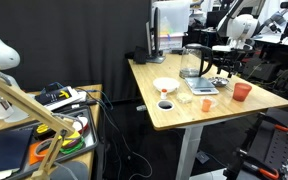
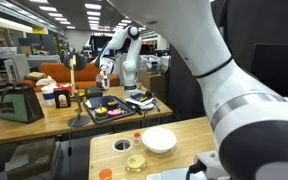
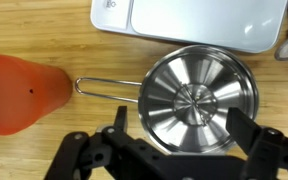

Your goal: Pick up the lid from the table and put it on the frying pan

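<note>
While the pincer (image 3: pixel 180 116) hangs open w/ one finger either side of the pan (image 3: pixel 198 80), the pan lies on the table (image 1: pixel 184 114) without a lid. Orange cup (image 3: pixel 19 90) sits by pan's handle.

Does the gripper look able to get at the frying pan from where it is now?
Probably yes. In the wrist view the open gripper hangs over the frying pan, one finger to each side, with nothing between. The orange cup sits off to one side, clear of both fingers.
</note>
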`<state>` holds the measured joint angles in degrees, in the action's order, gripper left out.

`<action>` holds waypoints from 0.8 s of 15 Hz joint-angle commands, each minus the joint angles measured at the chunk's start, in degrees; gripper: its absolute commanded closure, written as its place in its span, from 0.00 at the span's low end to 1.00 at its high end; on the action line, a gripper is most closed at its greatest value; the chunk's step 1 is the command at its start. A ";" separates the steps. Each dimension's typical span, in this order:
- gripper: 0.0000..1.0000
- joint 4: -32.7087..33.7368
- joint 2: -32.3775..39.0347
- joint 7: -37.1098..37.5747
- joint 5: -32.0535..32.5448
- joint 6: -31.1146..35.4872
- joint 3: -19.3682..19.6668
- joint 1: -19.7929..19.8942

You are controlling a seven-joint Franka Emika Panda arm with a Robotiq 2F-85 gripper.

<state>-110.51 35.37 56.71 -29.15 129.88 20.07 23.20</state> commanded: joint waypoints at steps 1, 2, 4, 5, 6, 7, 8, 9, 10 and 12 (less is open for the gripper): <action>0.00 -6.02 -6.20 -1.86 0.53 2.89 0.13 -0.33; 0.00 -7.68 -8.25 -1.80 1.29 2.47 0.51 -0.67; 0.00 -11.09 -12.39 -2.67 2.66 1.62 0.93 -1.08; 0.00 -12.85 -14.56 -3.40 3.70 0.30 1.08 -1.21; 0.00 -8.64 -10.35 -1.68 2.45 0.30 0.56 -0.53; 0.00 -10.38 -12.25 -2.03 2.95 0.18 0.68 -0.71; 0.00 -11.60 -13.53 -2.29 3.13 0.18 0.75 -0.82; 0.00 -12.17 -14.09 -2.40 3.27 0.18 0.78 -0.87; 0.00 -12.31 -14.09 -2.46 3.31 0.20 0.79 -0.88; 0.00 -12.34 -13.95 -2.53 3.31 0.22 0.78 -0.93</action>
<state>-122.97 21.37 54.21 -25.76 130.26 20.56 22.52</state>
